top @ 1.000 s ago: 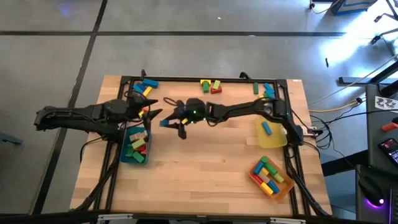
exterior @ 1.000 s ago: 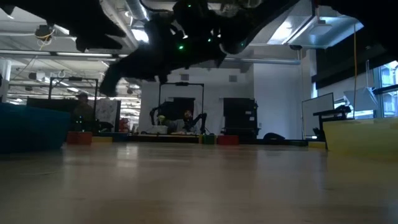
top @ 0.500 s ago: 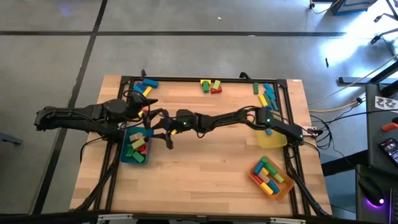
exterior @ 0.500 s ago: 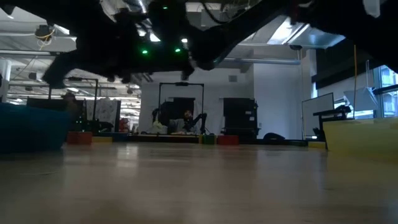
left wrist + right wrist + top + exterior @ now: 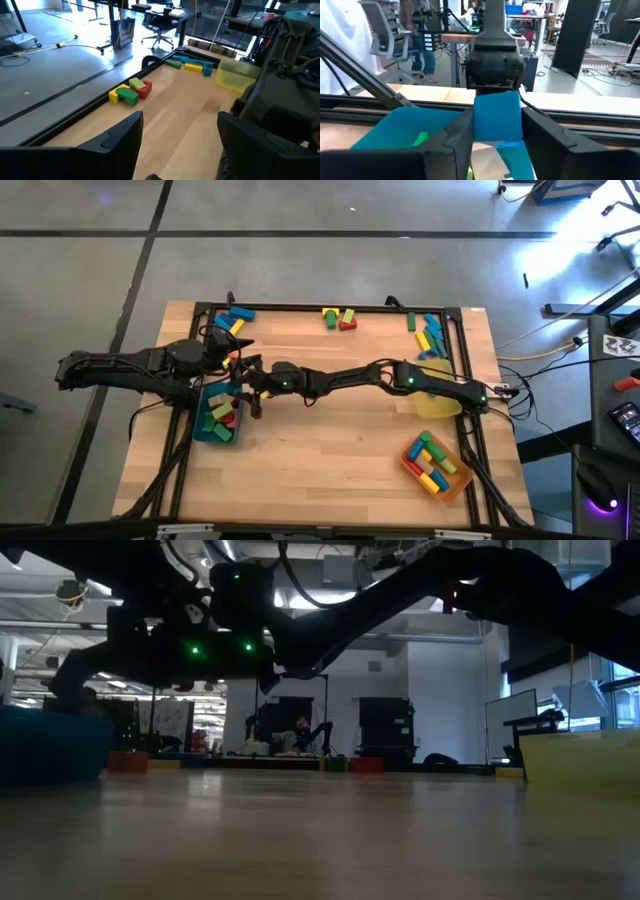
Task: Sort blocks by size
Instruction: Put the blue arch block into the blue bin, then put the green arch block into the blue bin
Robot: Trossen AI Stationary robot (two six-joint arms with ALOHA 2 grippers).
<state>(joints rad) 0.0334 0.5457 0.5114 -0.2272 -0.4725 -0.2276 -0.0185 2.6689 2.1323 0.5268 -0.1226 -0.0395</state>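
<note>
1. At the left side of the pale wooden table (image 5: 330,440), your right gripper (image 5: 248,392) hangs over the far right corner of the shallow teal plastic tray (image 5: 204,430); its dark fingers (image 5: 450,142) clamp a smooth blue wooden block (image 5: 497,116), whose lower part they hide.
2. In the low view, both arms are only dark silhouettes.
3. Your left gripper (image 5: 232,350) waits beside the tray's far end, jaws spread wide and empty.
4. Beyond the table lies grey concrete floor.
</note>
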